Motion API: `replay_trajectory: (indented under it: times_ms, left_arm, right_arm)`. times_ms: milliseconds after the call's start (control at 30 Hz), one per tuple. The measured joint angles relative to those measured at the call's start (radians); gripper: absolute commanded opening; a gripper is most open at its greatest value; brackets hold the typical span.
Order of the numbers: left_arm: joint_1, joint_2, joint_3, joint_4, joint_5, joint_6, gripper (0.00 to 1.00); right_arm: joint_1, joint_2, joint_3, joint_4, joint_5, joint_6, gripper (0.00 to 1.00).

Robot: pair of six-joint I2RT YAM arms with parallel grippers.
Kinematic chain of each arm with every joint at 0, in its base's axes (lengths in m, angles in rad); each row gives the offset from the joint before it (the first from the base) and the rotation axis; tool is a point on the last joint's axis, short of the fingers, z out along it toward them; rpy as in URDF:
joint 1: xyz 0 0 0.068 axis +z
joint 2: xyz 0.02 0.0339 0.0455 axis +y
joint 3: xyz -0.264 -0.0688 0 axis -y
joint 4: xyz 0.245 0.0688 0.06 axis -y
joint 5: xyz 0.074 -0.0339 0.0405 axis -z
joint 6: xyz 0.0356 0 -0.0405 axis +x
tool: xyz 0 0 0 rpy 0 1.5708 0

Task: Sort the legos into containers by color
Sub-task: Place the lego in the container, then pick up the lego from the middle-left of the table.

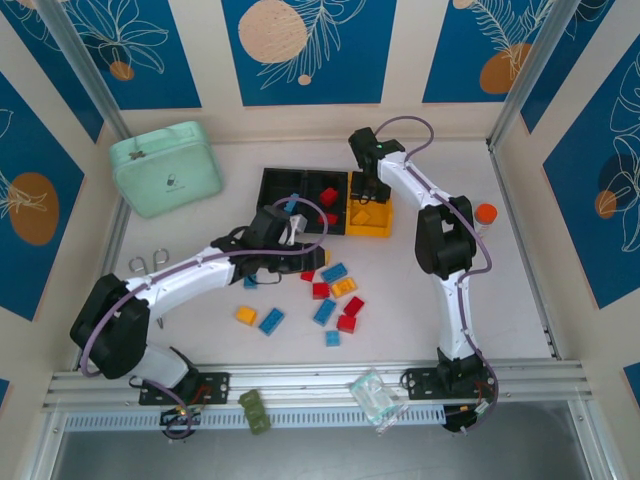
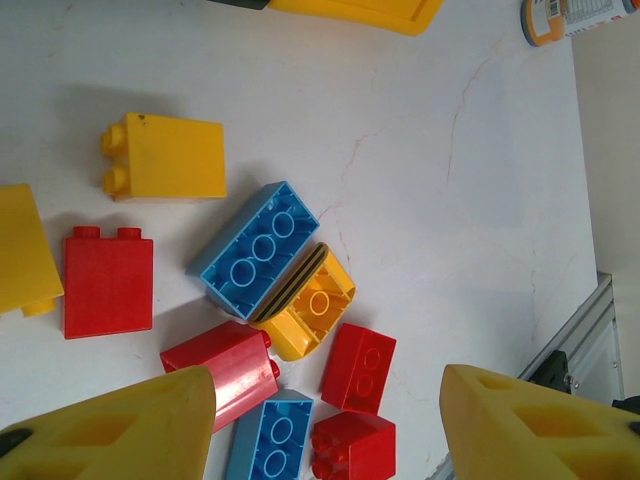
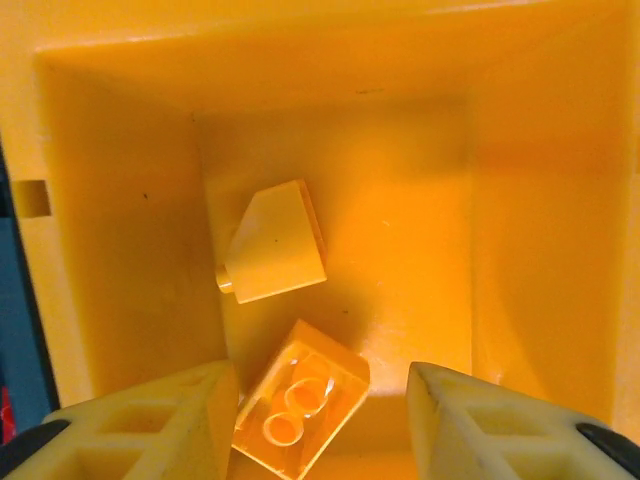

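Above the yellow bin (image 1: 368, 232) the right gripper (image 3: 320, 380) is hanging, jaws parted and empty. Toward the bin's near left, the left gripper (image 2: 328, 385) is hovering, likewise open-fingered, over loose red, blue and yellow legos (image 1: 325, 311). Two yellow bricks (image 3: 275, 245) are lying inside the bin.

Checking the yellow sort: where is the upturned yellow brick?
The upturned yellow brick lies in the yellow bin, low in the right wrist view between the right gripper's open fingers, below a solid yellow sloped brick.
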Motion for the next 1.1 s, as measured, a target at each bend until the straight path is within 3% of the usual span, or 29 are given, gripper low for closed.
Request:
replay_trajectory:
  times_ms: [167, 533, 600, 767, 1100]
  left_arm:
    - [0.0, -0.042, -0.017, -0.014, -0.023, 0.0, 0.61]
    - [0.009, -0.173, -0.045, -0.181, -0.119, 0.012, 0.63]
    - [0.013, -0.192, -0.05, -0.22, -0.134, 0.017, 0.63]
    - [0.018, -0.227, -0.054, -0.315, -0.156, 0.055, 0.63]
    - [0.018, -0.214, -0.022, -0.537, -0.179, 0.22, 0.64]
  right_arm:
    - [0.003, -0.057, -0.027, -0.002, -0.002, 0.0, 0.49]
    - [0.06, -0.512, -0.387, 0.13, -0.076, 0.003, 0.49]
    - [0.071, -0.575, -0.47, 0.157, -0.108, 0.005, 0.49]
    - [0.086, -0.705, -0.668, 0.226, -0.205, 0.004, 0.61]
    - [0.165, -1.124, -1.014, 0.358, -0.474, -0.039, 0.66]
